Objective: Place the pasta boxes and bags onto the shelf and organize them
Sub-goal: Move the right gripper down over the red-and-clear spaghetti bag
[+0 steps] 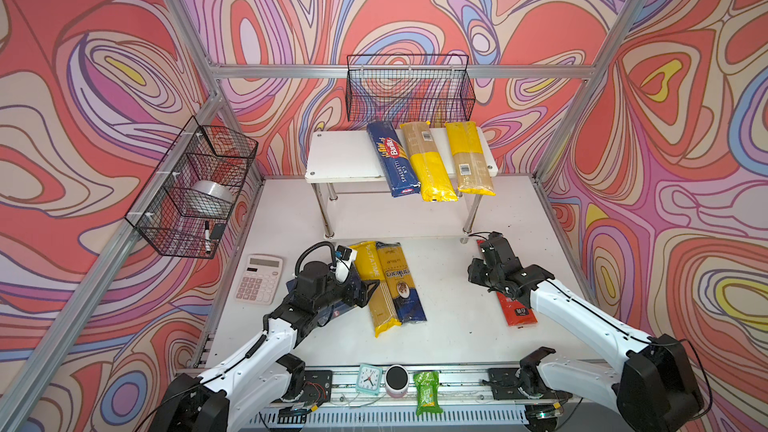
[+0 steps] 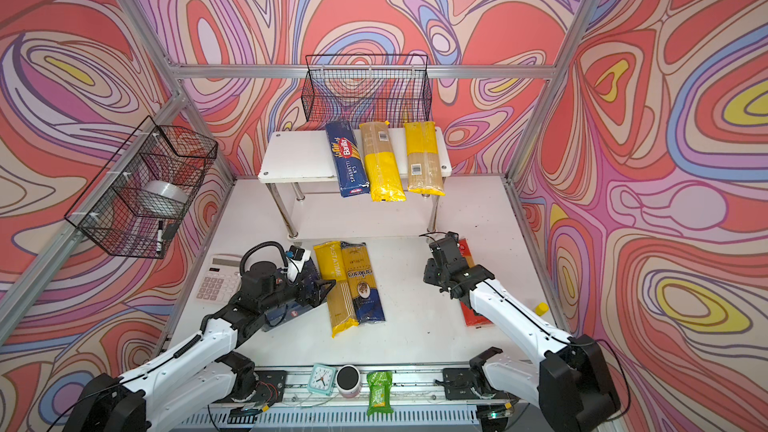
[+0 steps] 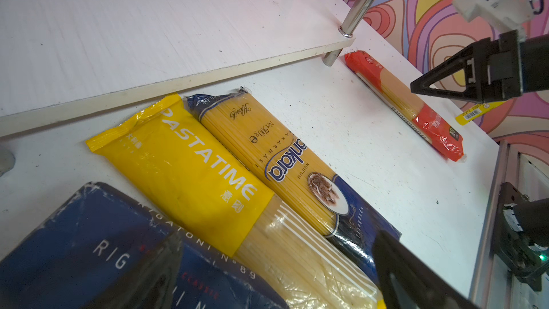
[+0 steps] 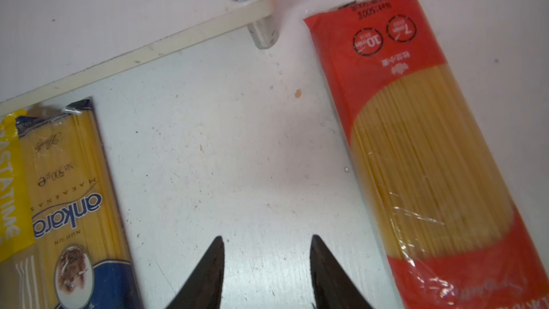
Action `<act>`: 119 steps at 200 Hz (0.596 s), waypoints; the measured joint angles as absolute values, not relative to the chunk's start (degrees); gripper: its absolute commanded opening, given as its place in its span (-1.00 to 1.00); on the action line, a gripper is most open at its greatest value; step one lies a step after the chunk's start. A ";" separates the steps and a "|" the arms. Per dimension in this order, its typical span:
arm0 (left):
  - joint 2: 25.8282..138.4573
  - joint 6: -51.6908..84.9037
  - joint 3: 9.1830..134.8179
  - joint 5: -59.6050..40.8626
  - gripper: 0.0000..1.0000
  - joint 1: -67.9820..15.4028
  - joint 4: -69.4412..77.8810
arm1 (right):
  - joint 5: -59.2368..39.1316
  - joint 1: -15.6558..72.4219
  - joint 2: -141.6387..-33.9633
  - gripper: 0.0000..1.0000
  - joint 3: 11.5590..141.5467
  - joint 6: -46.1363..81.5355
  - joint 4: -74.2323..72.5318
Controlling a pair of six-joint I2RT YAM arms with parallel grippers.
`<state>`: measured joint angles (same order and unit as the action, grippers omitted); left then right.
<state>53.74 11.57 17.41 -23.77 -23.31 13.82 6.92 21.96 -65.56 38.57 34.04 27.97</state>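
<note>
On the top board of the white shelf (image 1: 340, 157) lie the Barilla spaghetti box (image 1: 392, 160) and two yellow-and-clear bags (image 1: 428, 164) (image 1: 469, 157). On the table before it lie the yellow Pastatime bag (image 1: 372, 284), the blue-and-gold bag (image 1: 401, 280) and the red bag (image 1: 515, 309). The rigatoni box (image 3: 74, 233) sits mostly hidden under my left arm. My left gripper (image 3: 279, 233) stands open, jaws wide over the box's edge and the Pastatime bag. My right gripper (image 4: 267, 236) is open over bare table, just left of the red bag (image 4: 416, 144).
A calculator (image 1: 259, 278) lies left of my left arm. Black wire baskets hang on the back wall (image 1: 409, 89) and left wall (image 1: 195, 189). A clock (image 1: 369, 378), a round can (image 1: 396, 380) and a green snack packet (image 1: 428, 392) line the front rail.
</note>
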 measured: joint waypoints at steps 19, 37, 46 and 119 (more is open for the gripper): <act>53.71 11.57 17.41 -23.77 1.00 -23.31 13.82 | 5.15 18.68 -64.73 0.00 37.76 34.00 27.38; 53.74 11.57 17.41 -23.79 1.00 -23.31 13.85 | 4.43 16.19 -64.05 0.08 37.69 33.78 27.20; 53.71 11.60 17.41 -23.79 1.00 -23.31 13.85 | 3.84 14.81 -64.01 0.09 37.69 33.63 27.11; 53.74 11.60 17.41 -23.99 1.00 -23.31 13.87 | 1.74 6.79 -67.53 0.24 37.69 32.84 24.71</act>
